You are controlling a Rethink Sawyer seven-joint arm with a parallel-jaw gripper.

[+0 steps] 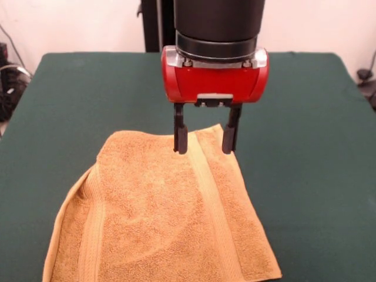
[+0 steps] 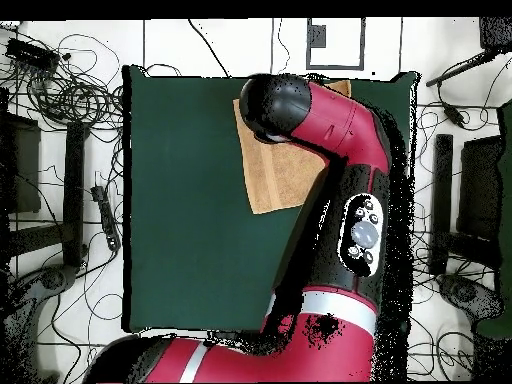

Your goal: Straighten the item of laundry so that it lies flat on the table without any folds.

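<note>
1. One tool (image 1: 204, 140) hangs from the red and black arm (image 2: 330, 130) over the worktop (image 1: 100, 88), fingers pointing down
2. Tool state: the two dark fingers (image 1: 180, 134) are spread apart, with a clear gap between them and nothing held in that gap
3. Towel (image 1: 158, 217) position: it lies on the worktop directly beneath the tool and extends from there toward the camera-side edge in the front view
4. Fingertips sit at the towel's far edge in the front view; they are well above the cloth and do not touch it
5. One ribbed band (image 1: 211, 211) starts just below the gap between the fingers and runs away from the tool toward the lower right of the front view
6. A second ribbed band (image 1: 91, 235) lies well to the side of the tool, near the towel's left edge in the front view
7. Fold condition: the towel's left side, away from the tool, is doubled over on itself, showing a layered edge beside the second band
8. Towel surface between the two bands shows shallow creases
9. Overhead view: the arm covers the tool and much of the towel (image 2: 280, 170); the exposed part of the cloth lies beside the arm's head, near one edge of the worktop (image 2: 180, 200)
10. Cables (image 2: 70, 90) lie on the floor well away from the tool, beyond the worktop's edges
</note>
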